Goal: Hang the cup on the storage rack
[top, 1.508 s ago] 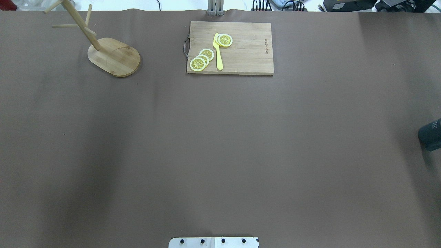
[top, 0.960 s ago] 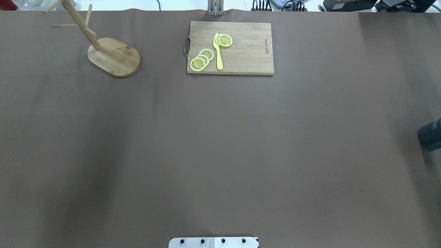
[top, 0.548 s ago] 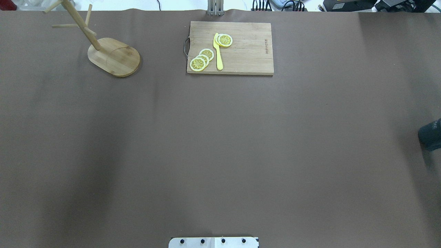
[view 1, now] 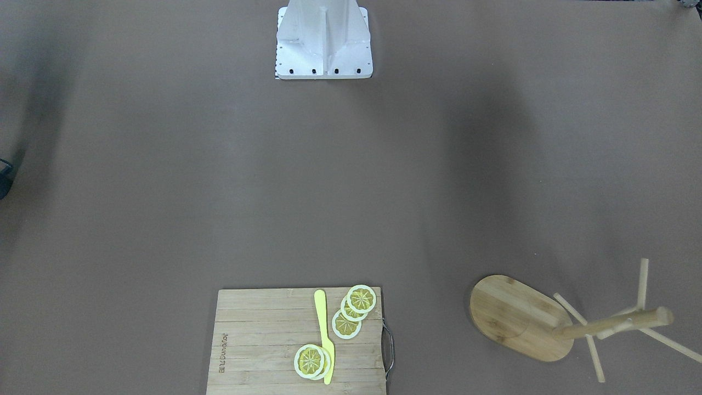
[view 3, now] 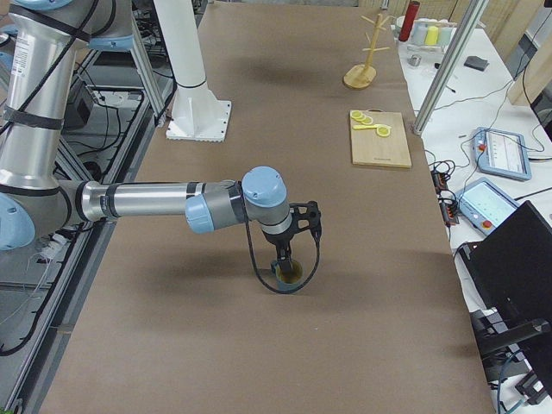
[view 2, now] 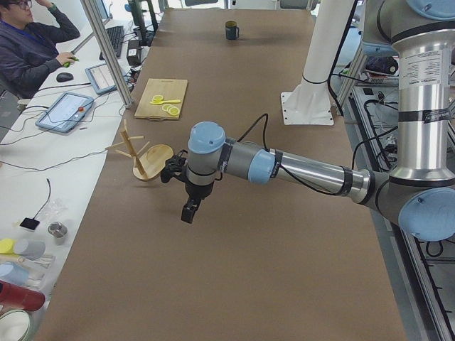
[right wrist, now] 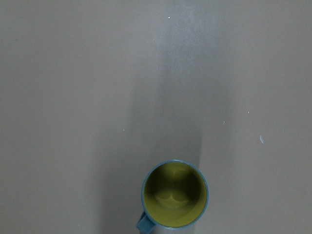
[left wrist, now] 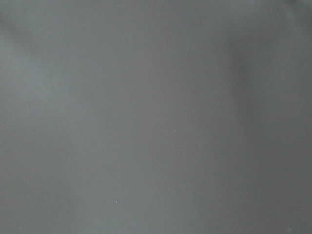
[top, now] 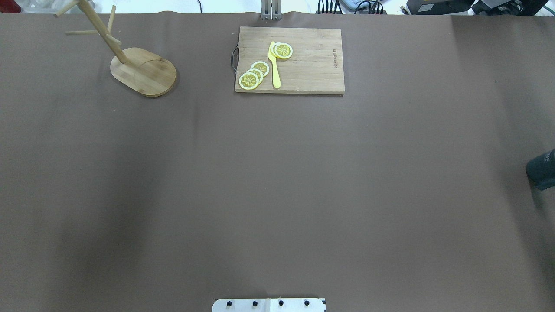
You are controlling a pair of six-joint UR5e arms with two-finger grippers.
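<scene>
The slate-blue cup (right wrist: 174, 201) stands upright on the brown table, yellow-green inside showing, its handle at the lower left. It sits at the table's right edge in the overhead view (top: 542, 169) and at the far end in the exterior left view (view 2: 232, 30). The wooden storage rack (top: 143, 71) stands at the far left, also seen in the front view (view 1: 515, 318). My right gripper (view 3: 285, 259) hangs just over the cup (view 3: 291, 272); I cannot tell if it is open. My left gripper (view 2: 188, 212) hangs above bare table near the rack (view 2: 146, 150); its state is unclear.
A cutting board (top: 303, 60) with lemon slices (top: 253, 73) and a yellow knife (top: 275, 65) lies at the far middle. The robot's white base (view 1: 323, 38) stands at the near edge. A person (view 2: 32, 42) sits at a side desk.
</scene>
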